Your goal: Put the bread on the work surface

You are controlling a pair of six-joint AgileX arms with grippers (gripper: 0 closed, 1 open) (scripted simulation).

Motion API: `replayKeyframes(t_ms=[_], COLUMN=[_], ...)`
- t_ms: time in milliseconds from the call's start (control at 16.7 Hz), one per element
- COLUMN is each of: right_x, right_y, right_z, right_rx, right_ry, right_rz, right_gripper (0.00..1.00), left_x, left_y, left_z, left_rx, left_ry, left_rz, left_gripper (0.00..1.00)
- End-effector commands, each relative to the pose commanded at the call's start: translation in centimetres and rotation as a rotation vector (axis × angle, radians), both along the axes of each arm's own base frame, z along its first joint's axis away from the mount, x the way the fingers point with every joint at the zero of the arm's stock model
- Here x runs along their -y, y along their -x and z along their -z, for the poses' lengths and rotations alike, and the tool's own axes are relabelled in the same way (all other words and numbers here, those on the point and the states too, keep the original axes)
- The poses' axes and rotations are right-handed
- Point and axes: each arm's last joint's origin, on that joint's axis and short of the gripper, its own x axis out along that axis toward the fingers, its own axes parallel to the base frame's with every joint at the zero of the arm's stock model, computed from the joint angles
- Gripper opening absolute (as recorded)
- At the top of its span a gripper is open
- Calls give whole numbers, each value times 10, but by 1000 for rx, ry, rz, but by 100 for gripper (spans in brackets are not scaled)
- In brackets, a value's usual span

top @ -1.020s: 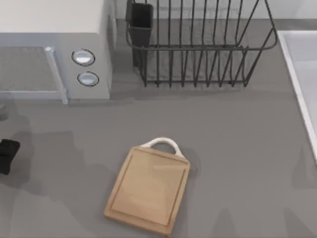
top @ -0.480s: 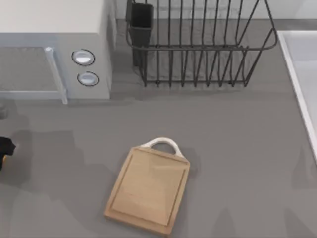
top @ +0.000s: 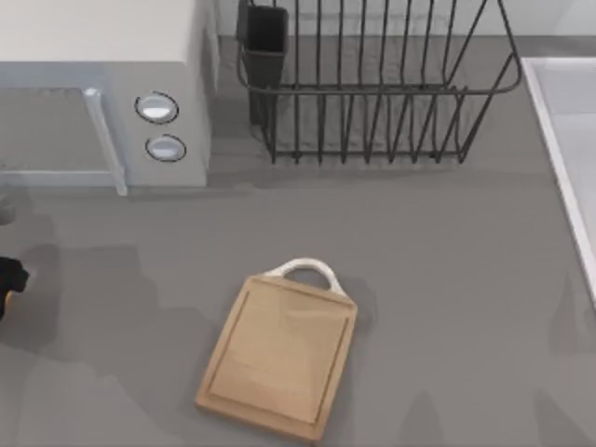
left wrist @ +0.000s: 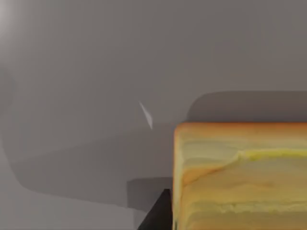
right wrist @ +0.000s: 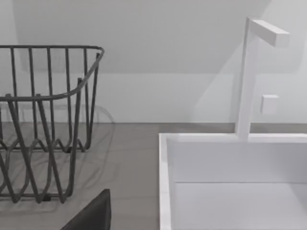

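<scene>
- Top view is showing the left gripper (top: 7, 284) sitting at the far left edge of the table, with a speck of orange at it, well apart from the work surface (top: 279, 358) that is lying near the front middle.
- Left wrist view is showing the bread (left wrist: 240, 177) pressed close against the camera, a dark finger (left wrist: 156, 215) poking out just beside it; I judge the claw is gripping the slice, though the contact itself is hidden.
- From that claw the board is lying toward the table's right, its long axis running slightly tilted, white loop handle (top: 305, 270) pointing to the rear.
- My left arm is the nearer one and is carrying the load, so the coming move is likely a sweep rightward over the board.
- Nothing is resting on the board; the dish rack (top: 372, 84) at the rear and the sink (right wrist: 230, 182) are holding nothing I can see.
- Right wrist view is facing rack and sink; its claw state I cannot tell.
</scene>
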Motion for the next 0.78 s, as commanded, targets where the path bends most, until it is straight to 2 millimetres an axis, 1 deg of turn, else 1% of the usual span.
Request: replayKeyframes(t_ms=[180, 300, 540, 660, 780], right_x=[0, 0, 0, 0, 0], right_y=[0, 0, 0, 0, 0], right_z=[0, 0, 0, 0, 0], right_rx=[0, 0, 0, 0, 0], right_ry=[0, 0, 0, 0, 0], right_rz=[0, 0, 0, 0, 0], right_gripper=[100, 100, 100, 100, 100], left_x=[1, 8, 22, 21, 15], left_y=[1, 3, 7, 9, 10], left_z=[-6, -15, -53, -74, -88], left_rx=[4, 0, -26, -33, -47], left_ry=[1, -3, 5, 18, 25], left_rz=[2, 24, 57, 42, 15], left_gripper=[0, 0, 0, 0, 0])
